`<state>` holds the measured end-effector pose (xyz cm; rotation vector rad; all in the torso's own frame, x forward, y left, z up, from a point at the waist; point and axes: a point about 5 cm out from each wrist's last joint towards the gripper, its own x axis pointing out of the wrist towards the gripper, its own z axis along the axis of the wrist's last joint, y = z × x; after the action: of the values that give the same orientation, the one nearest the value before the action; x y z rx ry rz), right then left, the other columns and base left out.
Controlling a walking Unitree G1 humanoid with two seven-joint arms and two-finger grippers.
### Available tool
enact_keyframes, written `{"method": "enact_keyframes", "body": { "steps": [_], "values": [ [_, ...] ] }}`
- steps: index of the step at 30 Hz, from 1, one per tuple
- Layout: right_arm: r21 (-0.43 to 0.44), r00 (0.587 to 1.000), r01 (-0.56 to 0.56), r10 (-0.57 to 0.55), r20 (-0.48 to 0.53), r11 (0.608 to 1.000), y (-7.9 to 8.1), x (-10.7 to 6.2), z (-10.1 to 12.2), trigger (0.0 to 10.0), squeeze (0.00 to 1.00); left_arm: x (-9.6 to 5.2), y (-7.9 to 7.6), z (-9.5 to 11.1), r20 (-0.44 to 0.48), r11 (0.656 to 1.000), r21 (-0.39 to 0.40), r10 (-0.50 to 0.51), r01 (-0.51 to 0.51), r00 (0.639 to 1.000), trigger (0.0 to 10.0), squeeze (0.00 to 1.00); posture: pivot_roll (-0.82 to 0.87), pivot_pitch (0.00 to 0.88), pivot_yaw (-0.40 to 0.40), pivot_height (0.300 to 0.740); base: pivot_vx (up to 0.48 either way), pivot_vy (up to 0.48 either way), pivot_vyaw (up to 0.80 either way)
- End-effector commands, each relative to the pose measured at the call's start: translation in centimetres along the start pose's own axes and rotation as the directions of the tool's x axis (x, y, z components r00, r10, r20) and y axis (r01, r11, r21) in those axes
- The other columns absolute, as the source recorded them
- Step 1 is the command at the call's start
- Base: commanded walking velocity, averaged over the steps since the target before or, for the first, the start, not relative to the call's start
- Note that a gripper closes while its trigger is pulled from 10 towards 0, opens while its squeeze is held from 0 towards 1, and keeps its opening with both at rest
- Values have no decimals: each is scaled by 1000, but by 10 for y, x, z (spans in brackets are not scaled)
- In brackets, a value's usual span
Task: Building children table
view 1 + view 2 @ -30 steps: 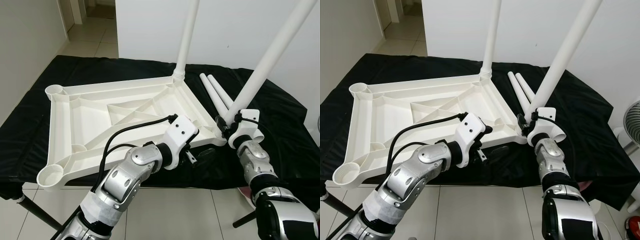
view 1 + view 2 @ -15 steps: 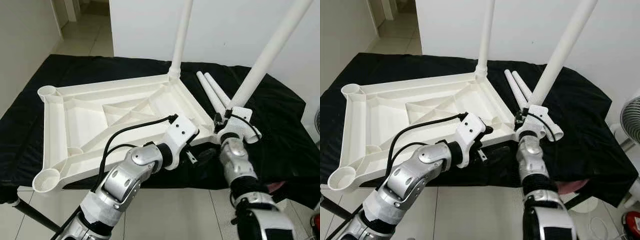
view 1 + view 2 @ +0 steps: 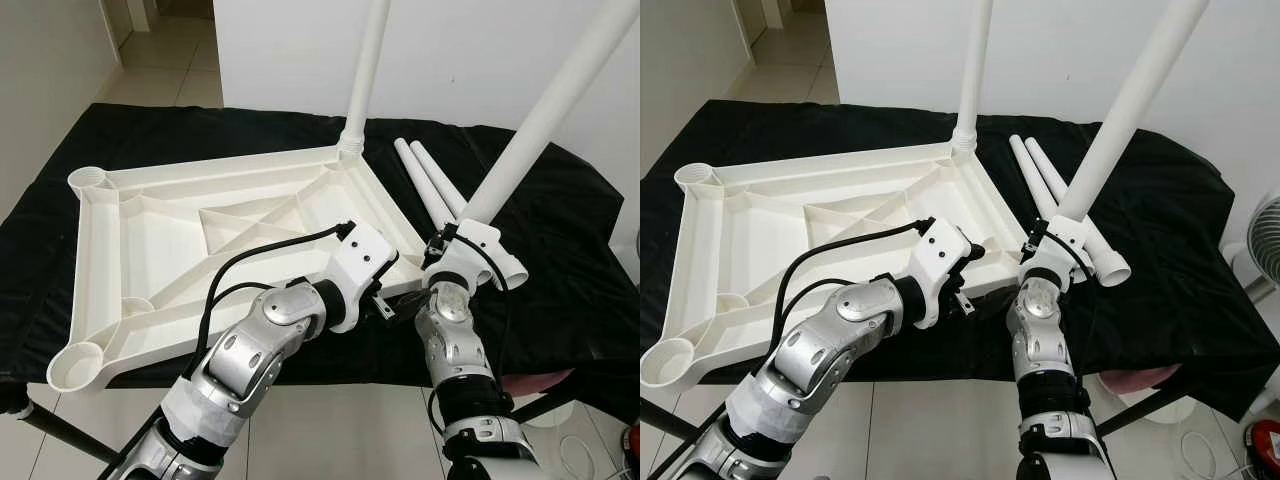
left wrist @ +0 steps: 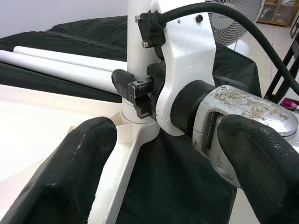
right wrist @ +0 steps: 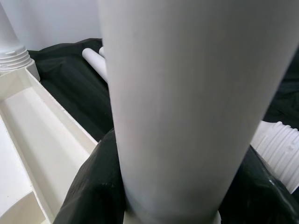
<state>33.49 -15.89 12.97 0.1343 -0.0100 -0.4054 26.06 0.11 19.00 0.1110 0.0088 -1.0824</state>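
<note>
The inverted table top [image 3: 220, 235] lies on the black-draped desk [image 3: 560, 280]. Its two left corner sockets are vacant, and the far right corner carries one fitted leg [image 3: 365, 75]. My left gripper [image 4: 154, 163] hovers at the near right corner, fingers released and holding nothing. My right gripper [image 3: 447, 250] grasps the second leg [image 3: 545, 120] just above that corner's socket. I judge leg seating is in hand; it looks entered, though I cannot confirm. Next: press or twist it home. Two spare legs [image 3: 430, 185] lie just beside the right edge.

Silver arms, white wrist housings, black cables, black fingers [image 4: 70, 177].
</note>
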Motion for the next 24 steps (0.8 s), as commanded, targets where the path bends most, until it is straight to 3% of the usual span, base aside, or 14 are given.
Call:
{"method": "enact_keyframes", "body": {
  "steps": [1, 10, 11, 23, 24],
  "values": [
    [-17, 990, 22, -24, -136, 1000, -7, -6, -26, 10000, 0, 1, -1, 0, 1, 999, 2, -34, 34, 999, 10000, 0, -43, 0, -52, 740, 0, 0, 0],
    [-21, 993, 14, -16, -117, 1000, -9, -8, -21, 10000, 0, 1, 0, 1, 3, 999, 4, -33, 33, 999, 10000, 0, -40, 0, -53, 740, 0, 0, 0],
    [-18, 997, -31, 29, -69, 999, -6, -10, -16, 10000, 1000, 1, 0, 1, 3, 999, 3, -32, 32, 999, 10000, 0, -39, 0, -54, 740, 0, 0, 0],
    [-54, 994, -104, 106, 34, 993, -9, -11, -6, 10000, 1000, 1, 0, 1, 2, 999, 1, -32, 32, 999, 10000, 0, -42, 0, -54, 740, 0, 0, 0],
    [-66, 992, -119, 122, 44, 991, -10, -11, -5, 10000, 0, 1, 0, 0, 2, 999, 1, -32, 32, 999, 10000, 0, -43, 0, -54, 740, 0, 0, 0]
  ]
}}
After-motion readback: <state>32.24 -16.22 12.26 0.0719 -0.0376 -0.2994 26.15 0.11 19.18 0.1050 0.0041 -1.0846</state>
